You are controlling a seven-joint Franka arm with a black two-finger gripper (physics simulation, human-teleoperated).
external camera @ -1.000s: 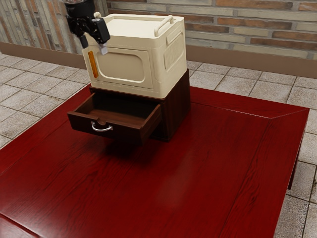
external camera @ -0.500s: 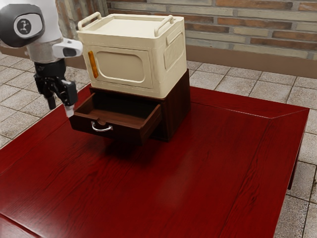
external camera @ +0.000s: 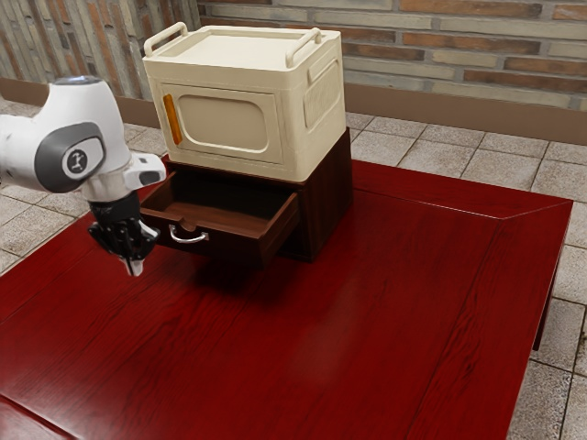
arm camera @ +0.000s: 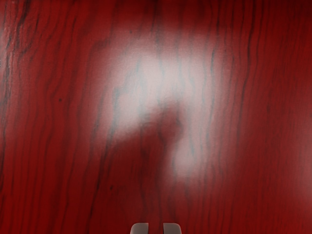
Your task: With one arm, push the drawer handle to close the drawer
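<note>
Exterior view: the gripper (external camera: 135, 268) points down beside the front of the pulled-out drawer (external camera: 215, 243), its fingers slightly apart with a narrow gap between them. From the fingers, the silver handle (external camera: 189, 239) is near, toward the exterior view's right and higher in that view; they are not clamped on it. The hand overlaps one end of the drawer front there, and I cannot tell whether they touch. Beyond the drawer, farther from the fingers, stands the dark wooden cabinet (external camera: 326, 202), with a cream box (external camera: 229, 124) on top of it. Wrist view: the red tabletop (arm camera: 273, 122) lies under the two fingertips (arm camera: 139, 229), with bare wood visible through their gap and a pale glare with a dark shadow near them.
</note>
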